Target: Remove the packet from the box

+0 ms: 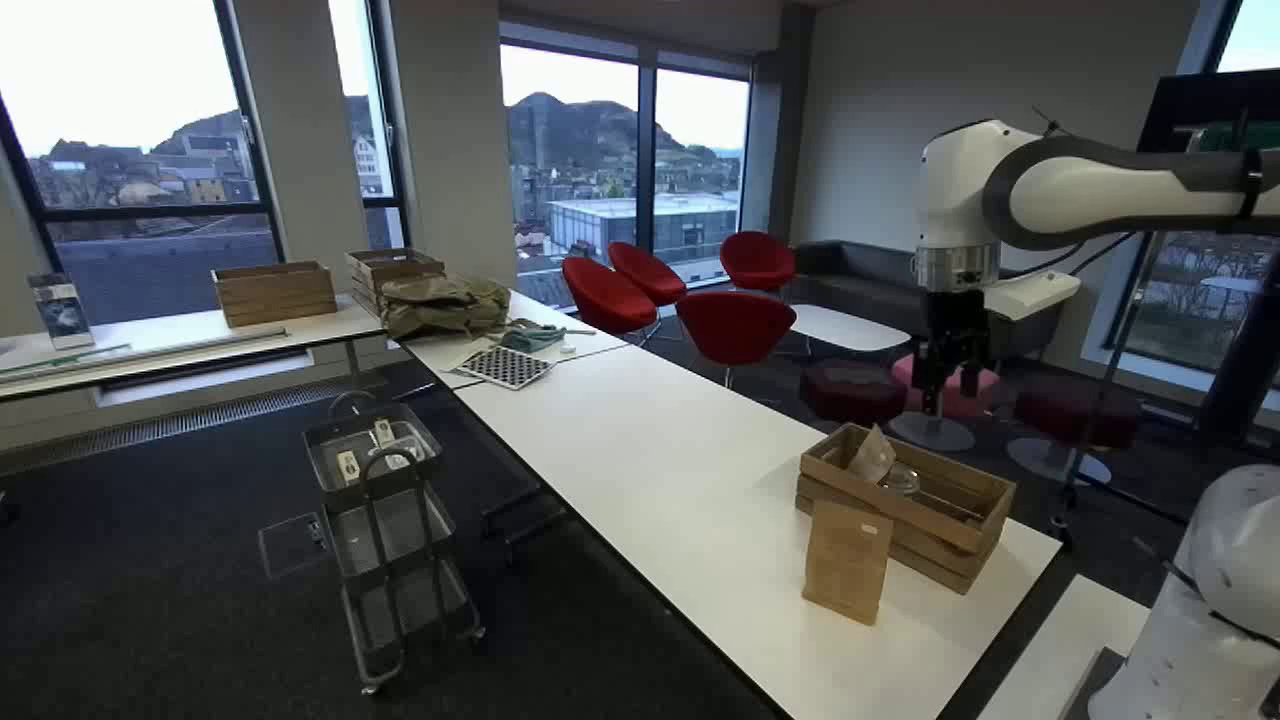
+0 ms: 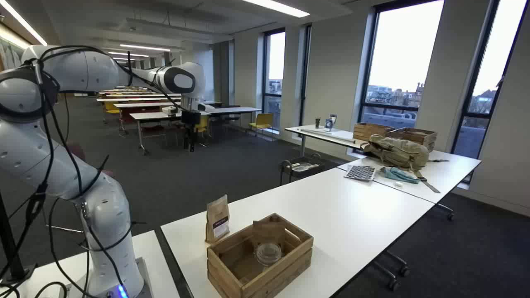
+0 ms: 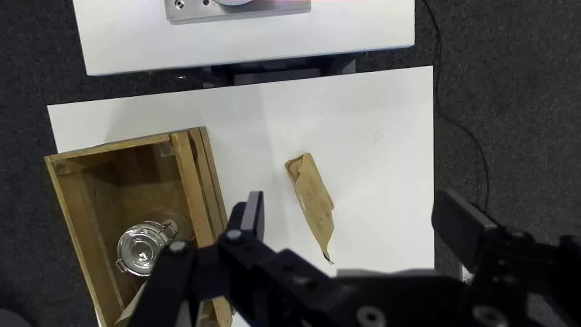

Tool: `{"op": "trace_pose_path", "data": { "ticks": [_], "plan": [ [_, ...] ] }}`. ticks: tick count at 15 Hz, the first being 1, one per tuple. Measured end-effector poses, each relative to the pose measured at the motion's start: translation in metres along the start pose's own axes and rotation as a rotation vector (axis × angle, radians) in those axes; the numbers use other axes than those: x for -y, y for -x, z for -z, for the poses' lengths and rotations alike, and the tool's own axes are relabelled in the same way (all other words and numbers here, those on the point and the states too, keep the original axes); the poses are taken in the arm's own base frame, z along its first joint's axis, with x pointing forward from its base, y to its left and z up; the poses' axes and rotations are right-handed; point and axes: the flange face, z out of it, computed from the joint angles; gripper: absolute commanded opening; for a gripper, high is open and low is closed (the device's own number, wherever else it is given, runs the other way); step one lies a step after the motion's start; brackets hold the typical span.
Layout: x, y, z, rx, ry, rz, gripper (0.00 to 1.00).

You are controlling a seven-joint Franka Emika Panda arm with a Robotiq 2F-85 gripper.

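Wrist view: gripper (image 3: 354, 213) spread wide, brown packet (image 3: 315, 204) upright on the table (image 3: 386, 195) beside the wooden box (image 3: 193, 181)

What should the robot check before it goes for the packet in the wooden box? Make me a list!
1. Gripper open and holding nothing: ok, the jaws stand wide apart.
2. Packet inside the wooden box: ok, both exterior views show it there.
3. Gripper lined up over that packet: not ok, the wrist view shows the box off to one side.
4. Plenty of room around it: not ok, a glass jar sits close beside it and might get bumped.
5. No mix-up possible: not ok, a second packet stands on the table beside the box.
6. Packet in the box sealed: cannot tell.
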Motion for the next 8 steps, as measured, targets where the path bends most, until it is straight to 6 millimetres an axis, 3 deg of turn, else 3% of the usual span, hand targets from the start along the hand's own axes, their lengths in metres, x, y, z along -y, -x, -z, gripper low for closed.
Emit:
{"op": "trace_pose_path", "data": {
  "ticks": [4, 8],
  "plan": [
    [-0.001, -0.004, -0.001, -0.003, -0.005, -0.013, 1.00],
    [-0.009, -0.032, -0.008, -0.019, -0.033, -0.109, 1.00]
  ]
}}
